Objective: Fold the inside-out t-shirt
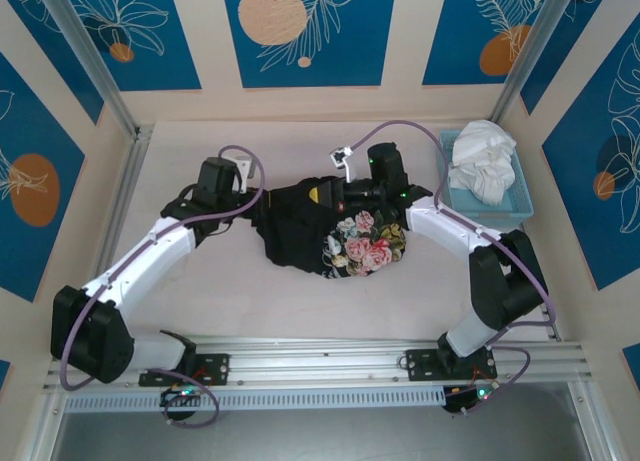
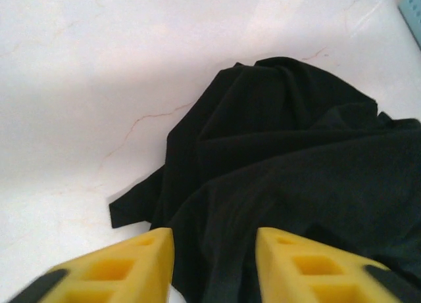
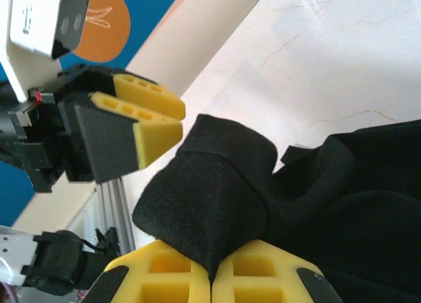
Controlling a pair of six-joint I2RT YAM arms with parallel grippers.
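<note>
While my right gripper clamps a fold of the inside-out t-shirt, my left gripper stands parted. It is empty, just beside that fold.

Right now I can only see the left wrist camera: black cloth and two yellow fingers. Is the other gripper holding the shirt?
Observer: Yes. The right gripper is shut on a fold of the shirt.
Operator: Where are the flowers?
Observer: The flower patch faces up on the shirt's near right part, beside the right arm.
Operator: Is anything else on the table?
Observer: A white cloth is piled in the bin at the far right.
</note>
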